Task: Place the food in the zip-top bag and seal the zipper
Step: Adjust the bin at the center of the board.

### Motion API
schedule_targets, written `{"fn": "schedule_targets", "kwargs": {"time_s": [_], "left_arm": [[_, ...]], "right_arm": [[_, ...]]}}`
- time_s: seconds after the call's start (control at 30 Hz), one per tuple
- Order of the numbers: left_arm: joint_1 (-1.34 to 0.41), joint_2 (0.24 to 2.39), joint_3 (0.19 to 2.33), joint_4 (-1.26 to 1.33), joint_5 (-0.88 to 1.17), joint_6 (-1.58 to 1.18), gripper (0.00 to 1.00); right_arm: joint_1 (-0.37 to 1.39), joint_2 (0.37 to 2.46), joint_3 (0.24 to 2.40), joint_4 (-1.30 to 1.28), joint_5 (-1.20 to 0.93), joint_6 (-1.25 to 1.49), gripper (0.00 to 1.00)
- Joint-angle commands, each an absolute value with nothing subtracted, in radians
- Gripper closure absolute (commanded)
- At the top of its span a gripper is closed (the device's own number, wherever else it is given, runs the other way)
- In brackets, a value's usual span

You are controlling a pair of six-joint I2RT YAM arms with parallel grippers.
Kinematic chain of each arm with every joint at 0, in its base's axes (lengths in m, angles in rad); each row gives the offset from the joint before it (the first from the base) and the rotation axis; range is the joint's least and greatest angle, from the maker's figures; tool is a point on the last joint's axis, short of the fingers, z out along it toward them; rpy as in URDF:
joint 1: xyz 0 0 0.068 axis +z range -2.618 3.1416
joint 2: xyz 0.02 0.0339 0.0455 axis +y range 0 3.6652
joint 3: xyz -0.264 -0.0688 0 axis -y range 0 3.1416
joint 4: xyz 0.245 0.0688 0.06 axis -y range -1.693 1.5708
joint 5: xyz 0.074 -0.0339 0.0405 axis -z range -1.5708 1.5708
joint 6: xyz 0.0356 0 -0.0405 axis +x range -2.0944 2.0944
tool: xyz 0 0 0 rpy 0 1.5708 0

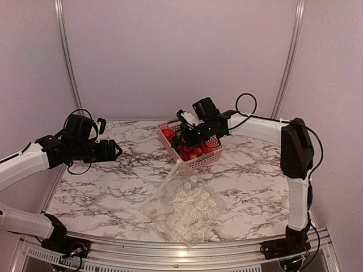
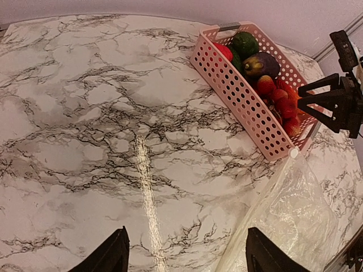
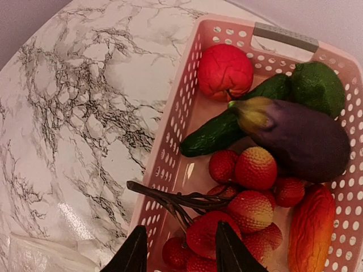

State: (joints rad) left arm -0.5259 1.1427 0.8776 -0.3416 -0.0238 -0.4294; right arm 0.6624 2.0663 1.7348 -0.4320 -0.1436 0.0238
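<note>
Closest to the lens, the right hand (image 3: 180, 252) shows two dark fingertips (image 3: 135, 256) at six o'clock in its wrist view. They stand partly spread. One is out over the wall of the pink basket (image 3: 182, 122), the other over the pile of strawberries (image 3: 255, 167). One berry sits between them, and I cannot tell if either finger touches it. Nothing is clenched.

Look at the spread in that basket! The red tomato (image 3: 225, 71) is at eleven o'clock and the green pepper (image 3: 316, 86) is at one o'clock. The cucumber (image 3: 224, 129) runs slantwise through the middle, tucked against the purple eggplant (image 3: 303, 141) at three o'clock. The orange carrot (image 3: 311, 229) lies along the wall at five o'clock. A dark brown stalk (image 3: 170, 201) pokes out of the berries toward nine o'clock. All the food on show lies in the basket.

From above, the basket sits at twelve o'clock on the marble counter (image 1: 113, 187), with the right hand hovering over it. The zip-top bag (image 1: 184, 207) lies flat at six o'clock from the basket, clear and crinkled with white dots. Its far corner is right up against the basket's near corner.

Over at nine o'clock, the left hand (image 1: 116, 150) hovers well apart from the bag and basket. Its wrist view shows both fingers (image 2: 110, 256) spread wide above bare marble, released and gripping nothing.
</note>
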Motion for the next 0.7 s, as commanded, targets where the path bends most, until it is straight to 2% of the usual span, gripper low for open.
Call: {"fn": "schedule_targets", "kwargs": {"time_s": [0.0,0.17,0.3,0.67], "left_arm": [[-0.532,1.11,0.853,-0.402,-0.007,-0.465,0.27],[-0.532,1.086,0.844,-0.428,-0.018,-0.474,0.27],[-0.532,1.062,0.836,-0.442,-0.016,-0.484,0.27],[-0.532,1.006,0.817,-0.474,-0.026,-0.486,0.27]], "right_arm": [[0.701,2.124,1.832,-0.499,-0.208,0.011,0.61],[0.722,2.172,1.876,-0.517,-0.214,0.04,0.62],[0.726,2.216,1.919,-0.545,-0.219,0.067,0.68],[0.751,2.267,1.923,-0.572,-0.181,0.131,0.67]]}}
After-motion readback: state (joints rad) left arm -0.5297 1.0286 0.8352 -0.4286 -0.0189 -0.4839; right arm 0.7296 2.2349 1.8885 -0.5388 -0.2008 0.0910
